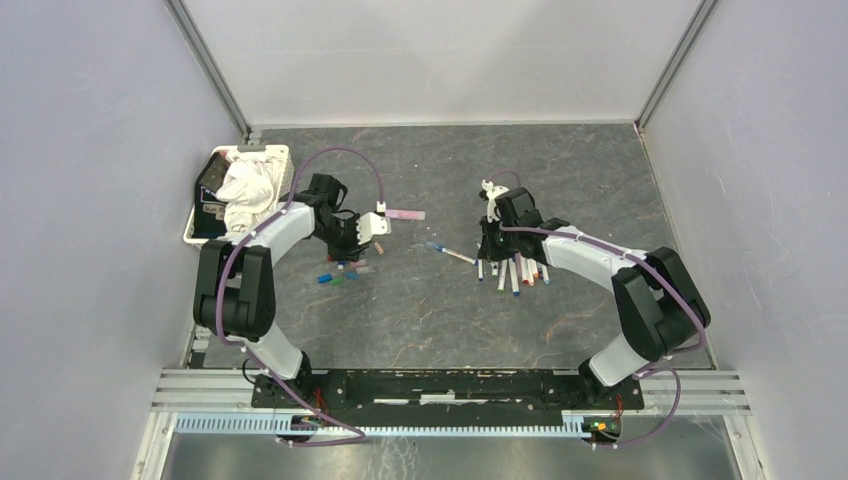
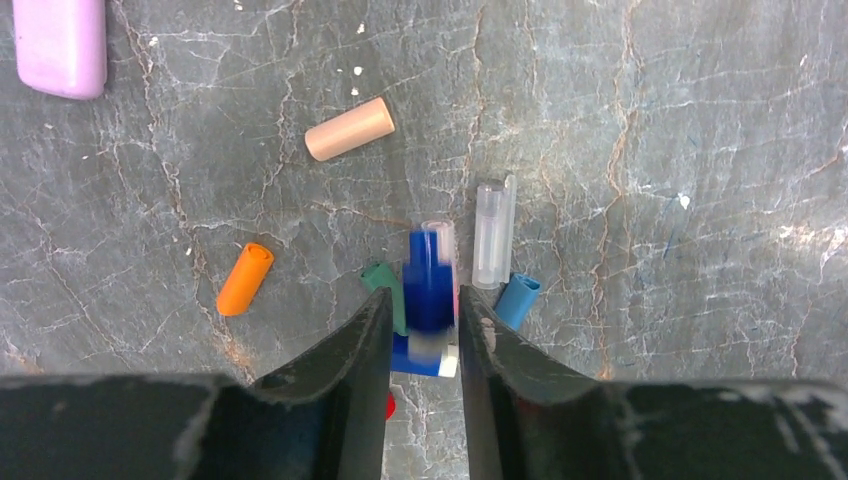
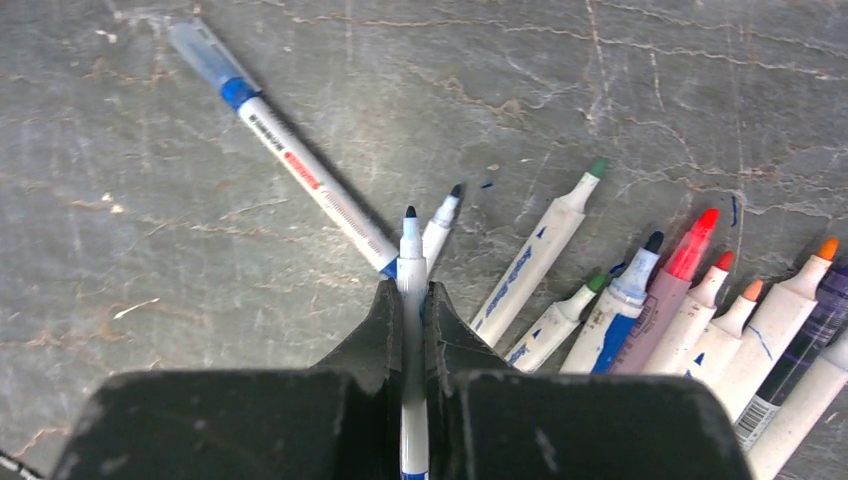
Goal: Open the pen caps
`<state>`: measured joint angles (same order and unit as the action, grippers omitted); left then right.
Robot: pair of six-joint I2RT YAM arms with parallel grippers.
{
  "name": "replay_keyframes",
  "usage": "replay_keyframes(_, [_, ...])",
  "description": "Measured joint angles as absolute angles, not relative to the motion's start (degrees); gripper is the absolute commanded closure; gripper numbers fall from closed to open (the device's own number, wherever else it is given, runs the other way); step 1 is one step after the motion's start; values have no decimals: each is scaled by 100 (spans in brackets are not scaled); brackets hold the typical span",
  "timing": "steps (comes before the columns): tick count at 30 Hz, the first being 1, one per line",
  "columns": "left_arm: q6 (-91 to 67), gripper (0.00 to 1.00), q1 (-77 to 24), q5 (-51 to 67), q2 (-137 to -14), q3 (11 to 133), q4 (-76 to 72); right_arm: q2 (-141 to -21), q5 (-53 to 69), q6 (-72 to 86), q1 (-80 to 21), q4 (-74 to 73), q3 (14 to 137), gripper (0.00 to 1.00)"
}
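My left gripper point(image 2: 425, 325) hangs over loose pen caps: peach point(image 2: 349, 129), orange point(image 2: 244, 279), green point(image 2: 381, 280), light blue point(image 2: 517, 300) and clear point(image 2: 492, 233). A blurred dark blue cap point(image 2: 430, 280) sits between its fingers with a thin gap on each side. In the top view the left gripper point(image 1: 352, 240) is above the cap pile point(image 1: 340, 272). My right gripper point(image 3: 411, 290) is shut on a slim white pen with a bare dark tip point(image 3: 409, 214), above a fan of uncapped pens point(image 3: 640, 300). One pen still wears a translucent blue cap point(image 3: 205, 52).
A pink flat block point(image 1: 405, 214) lies just right of the left gripper; it also shows in the left wrist view point(image 2: 60, 45). A white tray point(image 1: 200, 215) holding a crumpled cloth stands at the far left. The capped pen point(image 1: 450, 253) lies between the two arms.
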<state>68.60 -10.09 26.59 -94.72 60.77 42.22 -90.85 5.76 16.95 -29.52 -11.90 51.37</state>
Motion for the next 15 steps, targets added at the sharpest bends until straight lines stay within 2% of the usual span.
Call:
replay_keyframes(3, [6788, 51, -1009, 2659, -9467, 6077, 4180, -9258, 377, 1754, -2952, -1103, 5137, 92])
replay_keyframes(6, [6720, 47, -1009, 2659, -9450, 6088, 4204, -9397, 228, 1804, -2952, -1057, 5133, 87])
replay_keyframes(7, [6705, 31, -1009, 2659, -9432, 6112, 4235, -9428, 187, 1817, -2952, -1031, 5127, 85])
replay_keyframes(8, [6667, 24, -1009, 2659, -9413, 6156, 4294, -9448, 156, 1826, -2952, -1020, 5122, 83])
replay_keyframes(11, [6495, 19, -1009, 2659, -9279, 6375, 4458, -9478, 78, 1848, -2952, -993, 5100, 79])
replay_keyframes(12, [6431, 13, -1009, 2661, -9209, 6462, 4510, -9478, 58, 1857, -2952, -987, 5087, 78])
replay_keyframes(13, [6359, 3, -1009, 2663, -9129, 6584, 4582, -9478, 34, 1865, -2952, -982, 5078, 77])
replay_keyframes(15, [6217, 0, -1009, 2665, -9011, 6834, 4709, -9478, -8, 1872, -2952, -974, 5063, 75])
